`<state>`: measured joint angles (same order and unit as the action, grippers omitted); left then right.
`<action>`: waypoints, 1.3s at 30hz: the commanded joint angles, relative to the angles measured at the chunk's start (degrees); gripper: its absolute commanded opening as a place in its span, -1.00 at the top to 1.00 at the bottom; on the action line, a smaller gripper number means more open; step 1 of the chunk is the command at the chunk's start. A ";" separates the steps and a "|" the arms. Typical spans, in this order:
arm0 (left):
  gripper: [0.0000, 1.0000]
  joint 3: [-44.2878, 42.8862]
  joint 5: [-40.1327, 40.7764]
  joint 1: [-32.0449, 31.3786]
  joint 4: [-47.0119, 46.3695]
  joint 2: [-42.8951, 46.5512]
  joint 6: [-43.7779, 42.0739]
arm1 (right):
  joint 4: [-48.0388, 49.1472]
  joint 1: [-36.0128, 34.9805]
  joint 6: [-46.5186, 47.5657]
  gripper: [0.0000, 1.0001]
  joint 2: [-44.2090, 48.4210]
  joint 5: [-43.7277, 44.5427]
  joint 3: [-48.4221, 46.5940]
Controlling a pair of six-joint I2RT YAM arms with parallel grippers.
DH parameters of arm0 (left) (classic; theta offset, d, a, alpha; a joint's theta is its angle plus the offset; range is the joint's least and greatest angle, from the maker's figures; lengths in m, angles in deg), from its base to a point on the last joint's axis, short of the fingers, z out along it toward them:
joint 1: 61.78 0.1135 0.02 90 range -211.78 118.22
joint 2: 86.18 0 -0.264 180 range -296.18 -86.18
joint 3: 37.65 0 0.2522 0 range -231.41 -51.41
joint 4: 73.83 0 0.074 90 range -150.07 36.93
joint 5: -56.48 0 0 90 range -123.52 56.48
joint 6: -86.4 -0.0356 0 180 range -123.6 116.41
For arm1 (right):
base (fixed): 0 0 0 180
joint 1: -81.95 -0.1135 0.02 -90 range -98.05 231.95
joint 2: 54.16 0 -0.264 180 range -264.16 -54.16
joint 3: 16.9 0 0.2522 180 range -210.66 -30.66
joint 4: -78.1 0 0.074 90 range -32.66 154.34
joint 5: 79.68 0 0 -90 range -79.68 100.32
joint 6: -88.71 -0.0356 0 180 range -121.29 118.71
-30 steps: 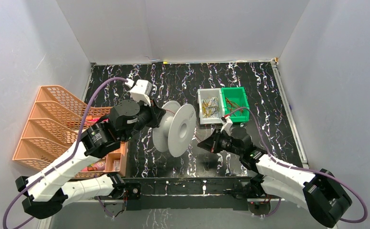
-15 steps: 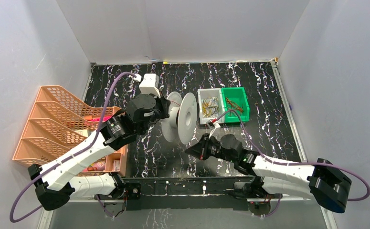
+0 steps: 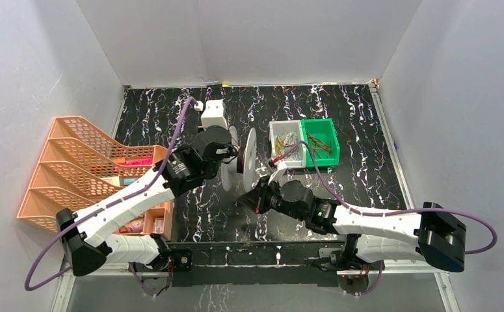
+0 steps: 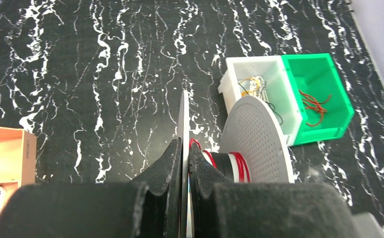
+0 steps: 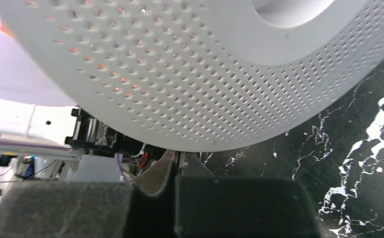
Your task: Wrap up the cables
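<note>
Both arms reach closer to centre frame, spool (image 3: pixel 248 164) now edge-on. Its flange is clamped by the left gripper (image 4: pixel 185 148); the right gripper (image 5: pixel 179 157) is pinched together (just under the rim). Red cables (image 4: pixel 238 164) wrap the hub.

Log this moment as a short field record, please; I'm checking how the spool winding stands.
spool: flanges upright, axis level
left pincer: shut on one flange, at its edge
right pincer: shut, beside the other flange; no held wire visible
red cables: some turns wound on the spool; more lie in the green bin
white bin: holds yellowish wires
</note>
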<state>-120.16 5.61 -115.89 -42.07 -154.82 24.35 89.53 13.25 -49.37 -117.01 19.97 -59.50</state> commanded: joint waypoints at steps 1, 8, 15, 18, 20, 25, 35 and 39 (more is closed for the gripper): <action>1.00 0.01 4.67 -0.71 -3.94 -1.59 3.22 | -2.28 -2.95 4.17 1.00 -0.25 9.92 -8.54; 1.00 0.18 8.58 -2.66 -2.03 -6.20 1.70 | -13.99 -3.82 3.03 1.00 -2.76 18.49 -17.80; 1.00 0.24 13.95 -6.93 -0.18 -9.49 2.27 | -19.46 -3.88 -2.92 1.00 -5.10 23.75 -22.19; 1.00 0.81 14.36 -7.93 0.74 -10.97 3.77 | -21.13 -3.89 -3.90 1.00 -5.22 27.90 -22.93; 1.00 1.41 14.23 -8.54 1.04 -11.04 4.54 | -21.78 -3.87 -3.19 1.00 -5.26 30.49 -23.40; 1.00 2.22 14.39 -10.20 2.17 -11.16 5.72 | -23.46 -3.84 -2.21 1.00 -5.52 37.30 -23.97; 1.00 3.69 10.38 -12.25 4.71 -10.02 10.25 | -27.62 -3.80 -8.10 1.00 -6.35 45.95 -23.56; 1.00 5.44 6.79 -12.25 4.70 -7.31 13.47 | -28.55 -3.84 -9.70 1.00 -5.23 46.70 -22.79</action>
<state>-117.23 19.30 -126.31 -43.16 -166.93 33.66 56.39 7.13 -53.61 -124.86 53.54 -79.12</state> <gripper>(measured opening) 0.037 0.019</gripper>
